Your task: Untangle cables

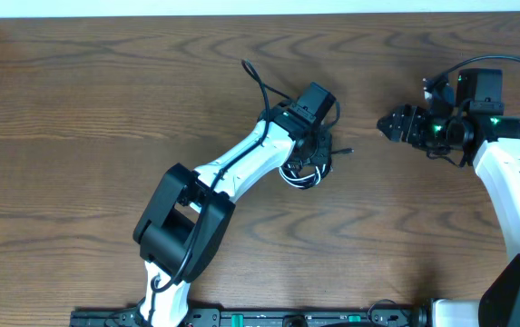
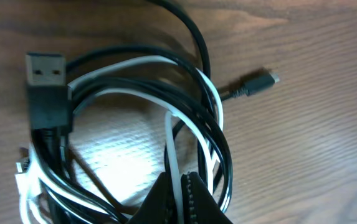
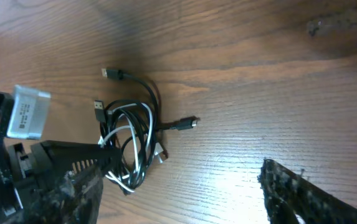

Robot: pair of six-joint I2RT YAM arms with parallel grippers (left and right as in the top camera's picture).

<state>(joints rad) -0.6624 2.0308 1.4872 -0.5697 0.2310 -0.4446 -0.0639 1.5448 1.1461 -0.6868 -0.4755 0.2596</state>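
Plainly, the step in hand is drawing the white cord (image 2: 171,143) out of the tangle of cables (image 1: 303,171), which lies on the tabletop (image 1: 78,109) directly under the left gripper (image 2: 180,185). Its jaws appear clenched on that white cord at the tangle's near edge, the strand running straight in between them. I judge the pull should be slow and aimed away from the tangle's centre. The black cord (image 2: 195,36) loops round the white one several times, so a quick tug would likely drag the whole bundle along or cinch it tighter.

Something should pin the tangle meanwhile. The right gripper (image 1: 391,123) hovers well apart from the tangle, on the right arm's side, jaws released, spread wide and holding nothing; it could come in for the black cord.

The flat USB plug (image 2: 45,78) sits at the tangle's left edge in the left wrist view and may snag on a loop. The small plug (image 2: 262,82) pokes out free of the tangle on the opposite side. One black strand trails from the tangle toward the tabletop's far side.
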